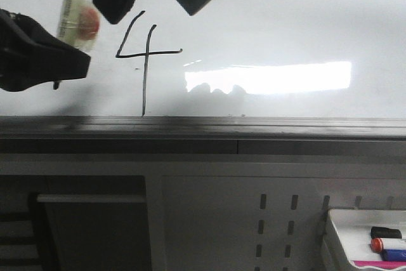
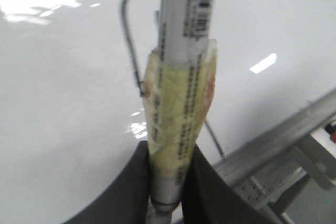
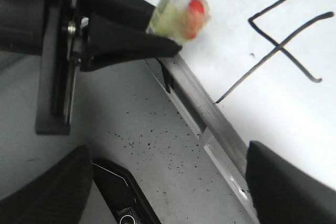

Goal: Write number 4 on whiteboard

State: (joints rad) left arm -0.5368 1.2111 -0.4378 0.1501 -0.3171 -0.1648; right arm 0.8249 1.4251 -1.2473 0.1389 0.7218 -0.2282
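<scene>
The whiteboard fills the upper half of the front view, with a bright glare and a grey metal edge. The number 4 is drawn on it in thin black lines; it also shows in the right wrist view. My left gripper is shut on a white marker with a yellowish label, left of the 4 and off its strokes. In the left wrist view the fingers clamp the marker. My right gripper is open and empty above the 4, its fingers spread wide.
A small white tray with several markers stands at the lower right below the board. A perforated grey panel lies under the board's edge. In the right wrist view a grey speckled surface and a black device lie below.
</scene>
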